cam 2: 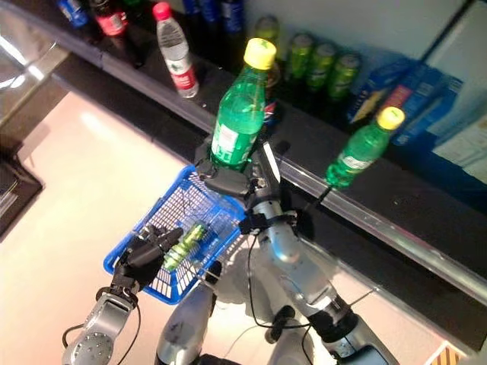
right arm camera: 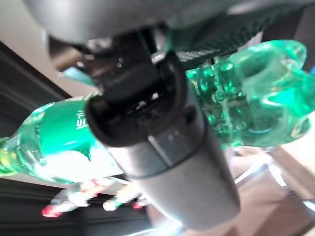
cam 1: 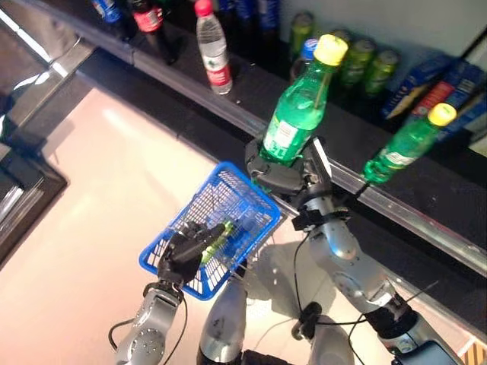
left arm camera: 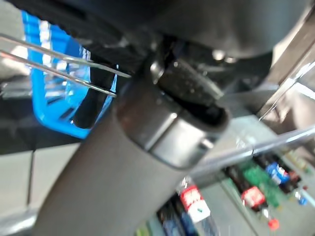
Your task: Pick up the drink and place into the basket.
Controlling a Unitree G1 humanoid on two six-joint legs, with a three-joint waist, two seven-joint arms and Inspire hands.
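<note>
My right hand (cam 1: 280, 173) is shut on a green bottle with a yellow cap (cam 1: 298, 110) and holds it upright, just above the far right corner of the blue basket (cam 1: 204, 199). The right wrist view shows the bottle (right arm camera: 61, 142) lying across the palm with the thumb (right arm camera: 147, 115) curled over it. My left hand (cam 1: 183, 257) is shut on the thin wire handles (left arm camera: 59, 66) and holds the basket up in front of me. A small green drink (cam 1: 218, 236) lies inside the basket.
A dark shelf with a metal front rail (cam 1: 426, 228) runs along the far side. On it stand another green bottle (cam 1: 407, 143), a clear water bottle with a red label (cam 1: 214, 53), cola bottles (cam 1: 148, 19), green cans (cam 1: 358, 61) and blue boxes (cam 1: 441, 84).
</note>
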